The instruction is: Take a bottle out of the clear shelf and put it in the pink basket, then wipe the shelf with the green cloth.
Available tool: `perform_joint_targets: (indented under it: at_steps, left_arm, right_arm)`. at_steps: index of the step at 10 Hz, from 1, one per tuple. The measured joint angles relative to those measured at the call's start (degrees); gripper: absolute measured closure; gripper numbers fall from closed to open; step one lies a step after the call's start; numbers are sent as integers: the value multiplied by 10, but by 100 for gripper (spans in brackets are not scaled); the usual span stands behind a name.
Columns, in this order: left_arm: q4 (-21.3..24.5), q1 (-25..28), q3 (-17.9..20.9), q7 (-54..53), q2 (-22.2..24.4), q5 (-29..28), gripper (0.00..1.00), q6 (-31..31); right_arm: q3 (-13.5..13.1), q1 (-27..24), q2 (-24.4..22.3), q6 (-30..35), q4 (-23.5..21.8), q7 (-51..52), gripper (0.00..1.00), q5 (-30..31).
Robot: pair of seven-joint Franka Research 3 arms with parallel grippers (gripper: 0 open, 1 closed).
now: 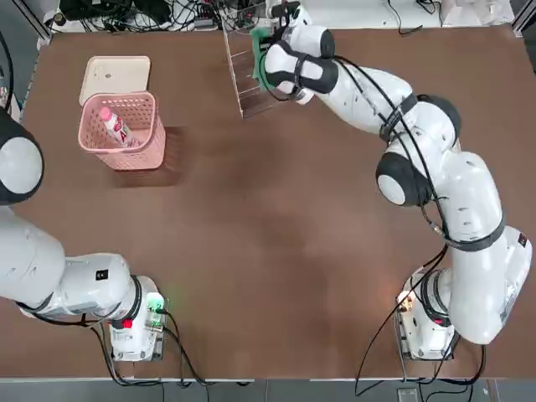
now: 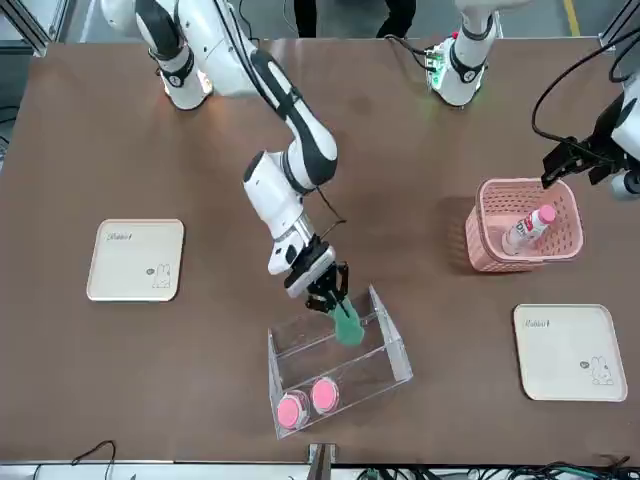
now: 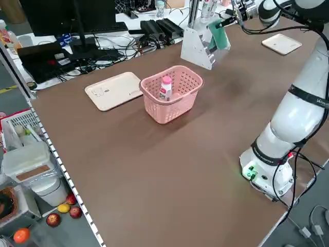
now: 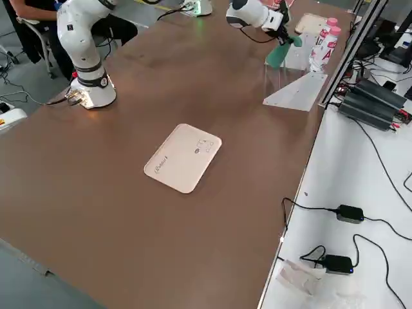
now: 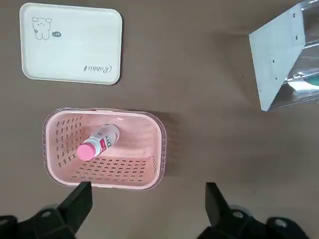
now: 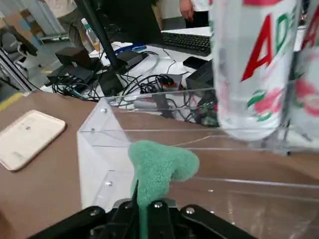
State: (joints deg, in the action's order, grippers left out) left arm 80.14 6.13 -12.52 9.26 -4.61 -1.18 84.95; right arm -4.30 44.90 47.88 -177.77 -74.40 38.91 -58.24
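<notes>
The bottle with its pink cap lies tilted inside the pink basket at the table's far left. Above the basket hovers my left gripper, open and empty, looking down on the bottle in the basket. My right gripper is shut on the green cloth, which hangs from its fingers into the clear shelf at the far middle of the table. In the right wrist view the green cloth rests against a ledge of the clear shelf.
Two more pink-capped bottles stand in the shelf's far end. A cream tray lies just behind the basket, another cream tray on the robot's right side. Cables and electronics line the bench beyond the far table edge.
</notes>
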Motion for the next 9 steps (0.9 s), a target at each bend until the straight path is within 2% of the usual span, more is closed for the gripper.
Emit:
perform_joint_targets:
  at_steps: [2, 6, 7, 9]
  left_arm:
    - [0, 0, 0, 0, 0, 0, 0, 0]
    - [0, 0, 0, 0, 0, 0, 0, 0]
    - [0, 0, 0, 0, 0, 0, 0, 0]
    - [0, 0, 0, 0, 0, 0, 0, 0]
  right_arm:
    - [-2, -35, -64, 56, -60, 66, 95, 1]
    - [-5, -121, -238, 193, -249, 162, 95, 1]
    - [-6, -159, -271, 244, -282, 188, 95, 7]
    - [-7, -246, -303, 345, -306, 223, 95, 81]
